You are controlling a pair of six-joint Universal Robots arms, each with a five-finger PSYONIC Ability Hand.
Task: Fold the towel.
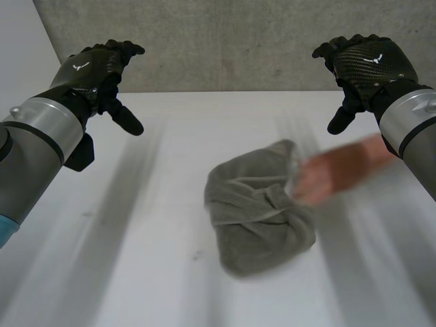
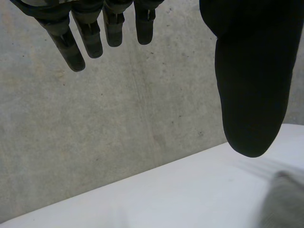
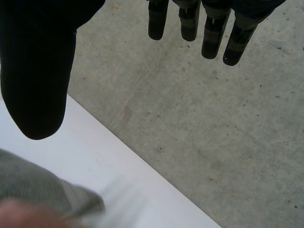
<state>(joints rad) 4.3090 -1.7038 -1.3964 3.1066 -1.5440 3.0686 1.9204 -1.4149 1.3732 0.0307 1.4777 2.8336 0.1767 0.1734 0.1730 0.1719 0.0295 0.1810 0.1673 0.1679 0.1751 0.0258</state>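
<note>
with the crumpled grey terry towel (image 1: pixel 259 208) heaped mid-way across the white table (image 1: pixel 136 272) and a person's hand (image 1: pixel 327 174) at its edge, the black left hand (image 1: pixel 95 68) and black right hand (image 1: pixel 368 65), both raised with fingers relaxed and empty, should wait, then spread it flat first.

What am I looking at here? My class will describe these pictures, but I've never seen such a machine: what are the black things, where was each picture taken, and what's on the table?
This robot has two arms, each ending in a black hand. The head view looks down from between the arms: the left hand and right hand hover above a table, open and holding nothing. The two wrist views come from cameras on each wrist, looking along that hand's palm toward a concrete wall. On the table lies a crumpled grey towel, not yet folded. A person's hand, blurred, is at the towel's edge; whether it grips it cannot be told.
</note>
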